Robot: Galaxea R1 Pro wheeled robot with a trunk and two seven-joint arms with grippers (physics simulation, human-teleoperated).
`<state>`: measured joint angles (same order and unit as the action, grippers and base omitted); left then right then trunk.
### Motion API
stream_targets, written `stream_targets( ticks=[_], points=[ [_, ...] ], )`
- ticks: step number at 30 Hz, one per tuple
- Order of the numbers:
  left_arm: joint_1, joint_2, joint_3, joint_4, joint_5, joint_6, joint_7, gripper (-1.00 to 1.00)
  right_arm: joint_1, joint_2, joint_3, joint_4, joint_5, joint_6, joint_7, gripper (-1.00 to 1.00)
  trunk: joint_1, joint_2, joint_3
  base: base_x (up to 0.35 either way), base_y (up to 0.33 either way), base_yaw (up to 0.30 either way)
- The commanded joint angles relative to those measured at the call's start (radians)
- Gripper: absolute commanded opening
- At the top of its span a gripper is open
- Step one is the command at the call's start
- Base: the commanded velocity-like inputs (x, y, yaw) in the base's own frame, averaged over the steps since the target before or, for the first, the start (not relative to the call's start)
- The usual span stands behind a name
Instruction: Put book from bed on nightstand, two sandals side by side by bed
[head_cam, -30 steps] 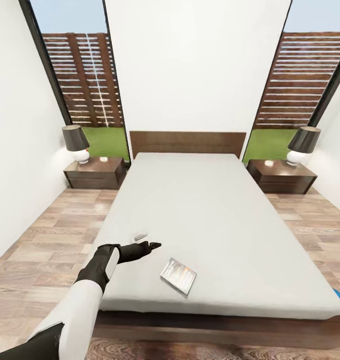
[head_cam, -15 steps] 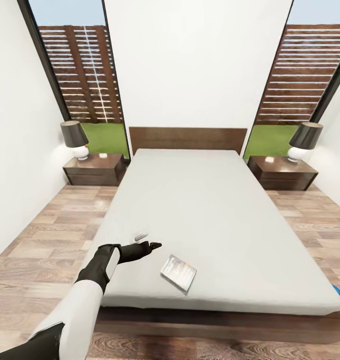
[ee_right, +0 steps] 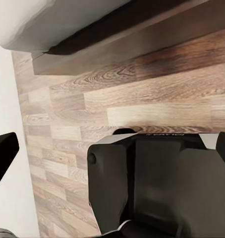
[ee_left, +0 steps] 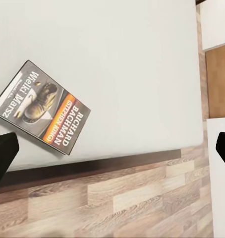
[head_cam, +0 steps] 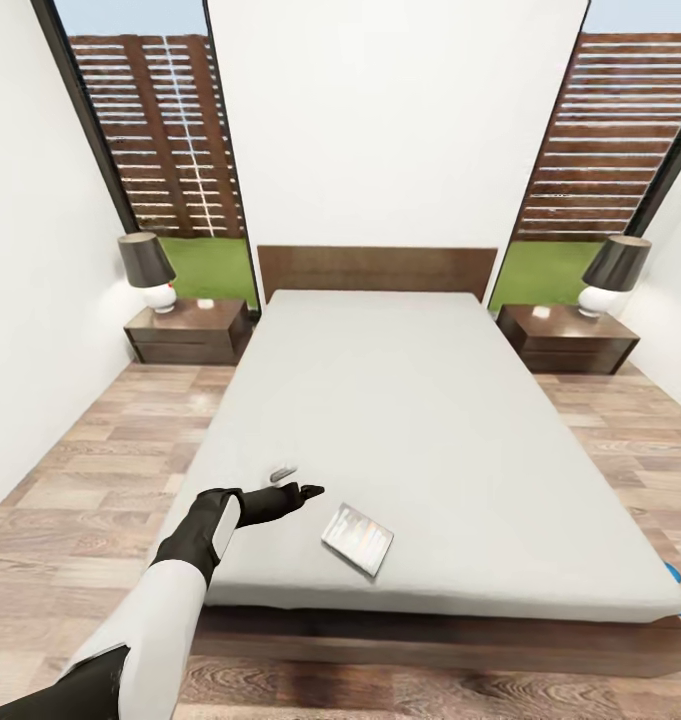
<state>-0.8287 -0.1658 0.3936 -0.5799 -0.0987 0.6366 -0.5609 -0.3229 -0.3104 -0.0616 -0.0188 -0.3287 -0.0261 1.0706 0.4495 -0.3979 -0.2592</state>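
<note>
Two nightstands flank the bed (head_cam: 400, 420) in the head view, the left nightstand (head_cam: 188, 332) at middle left and the right nightstand (head_cam: 568, 340) at middle right, each carrying a dark-shaded lamp (head_cam: 147, 268). The book (head_cam: 357, 538) lies flat on the mattress in the lower centre of the frame, close to the near edge. The left gripper (head_cam: 302, 492) reaches in from the lower left and hovers over the mattress just left of the book, not touching it. A small white part of the robot's own wrist shows just above the gripper. In the left wrist view its dark fingertips (ee_left: 3, 153) stand wide apart at the frame's two sides, empty, with the book (ee_left: 43, 106) lying between and beyond them. A sliver of blue sandal (head_cam: 680, 590) peeks out at the bed's lower right corner. In the right wrist view the right gripper (ee_right: 112, 148) hangs spread open over the wood floor (ee_right: 142, 94), holding nothing.
</note>
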Motion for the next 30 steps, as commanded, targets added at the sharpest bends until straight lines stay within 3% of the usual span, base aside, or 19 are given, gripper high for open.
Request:
stream_targets(
  ticks=[1,30],
  points=[
    [-0.001,-0.002,0.008,-0.001,-0.01,0.006,-0.008,1.0,-0.001,0.0,-0.006,0.001,0.006,-0.005,0.003,1.0,0.001,-0.002,-0.004,0.0,0.0,0.0],
    [-0.001,-0.002,0.008,-0.002,-0.01,0.006,-0.008,1.0,-0.001,0.0,-0.006,0.002,0.007,-0.012,0.002,1.0,0.001,-0.002,-0.049,0.0,0.0,0.0]
  ],
)
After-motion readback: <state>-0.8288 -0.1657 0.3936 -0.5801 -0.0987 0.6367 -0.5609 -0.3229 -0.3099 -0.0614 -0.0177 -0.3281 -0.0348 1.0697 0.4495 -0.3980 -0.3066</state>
